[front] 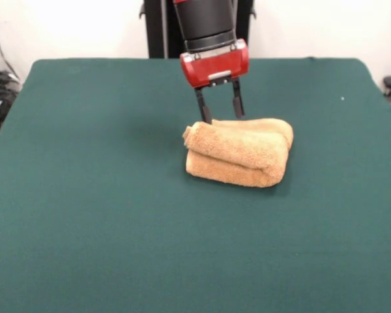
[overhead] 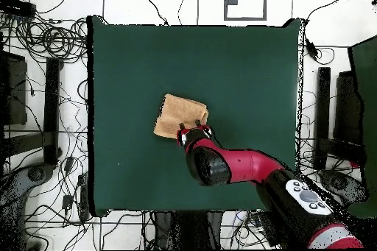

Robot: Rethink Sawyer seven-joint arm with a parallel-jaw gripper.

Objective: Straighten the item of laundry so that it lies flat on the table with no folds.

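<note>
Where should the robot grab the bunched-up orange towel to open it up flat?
Probably the top rolled flap of the towel, at its end nearest the gripper, coming straight down from above. In the front view the towel is folded over itself in thick layers, and that upper roll lies loose on top, so lifting it should peel the fold open across the table. The gripper's fingers are open, just at that edge.

Front view: the camera stands across the table (front: 85,215) from the robot and looks down at a slant, near enough that the green surface fills most of the frame; the arm (front: 205,26) enters from the top centre. Overhead view: the camera looks straight down from higher up, showing the whole table (overhead: 132,64) mid-frame with cabled floor around it, the arm (overhead: 250,167) entering from the lower right. Both views share the tabletop, the towel (front: 241,151) (overhead: 179,114) and the arm.
</note>
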